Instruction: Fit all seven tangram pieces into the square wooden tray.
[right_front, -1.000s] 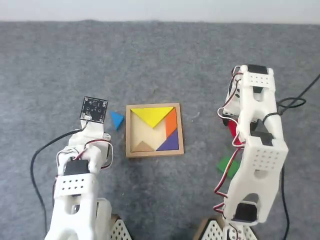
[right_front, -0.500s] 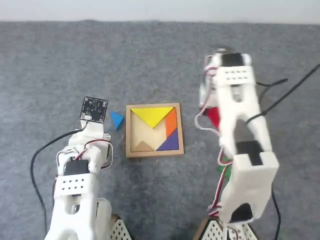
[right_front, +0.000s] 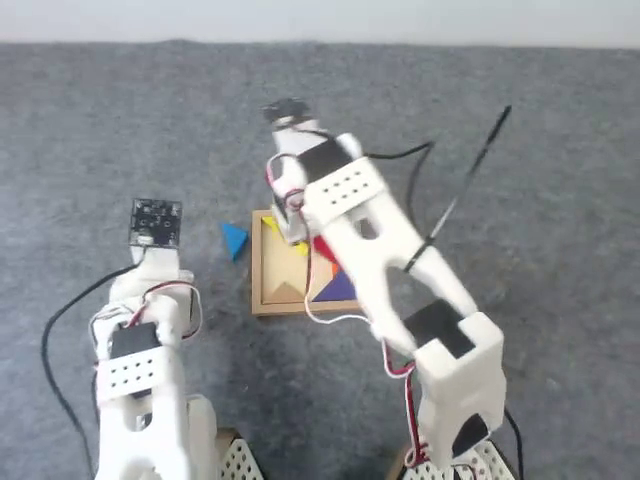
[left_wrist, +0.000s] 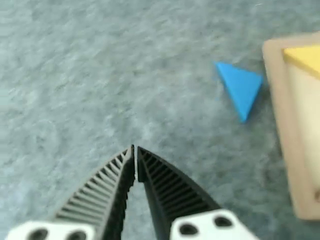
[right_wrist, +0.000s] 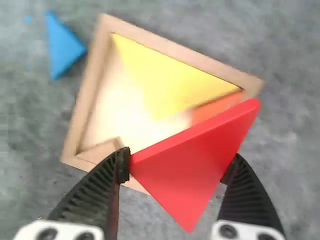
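The right gripper clamps its fingers on the red triangle above the wooden tray, centre frame. It should square the piece to the bare gap before lowering. The left gripper has its fingers closed and empty.

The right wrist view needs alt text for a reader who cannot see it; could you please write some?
The right gripper is shut on a red triangle, held over the square wooden tray. The tray holds a yellow triangle along one side, with bare wood beside it. A blue triangle lies on the grey carpet just outside the tray.
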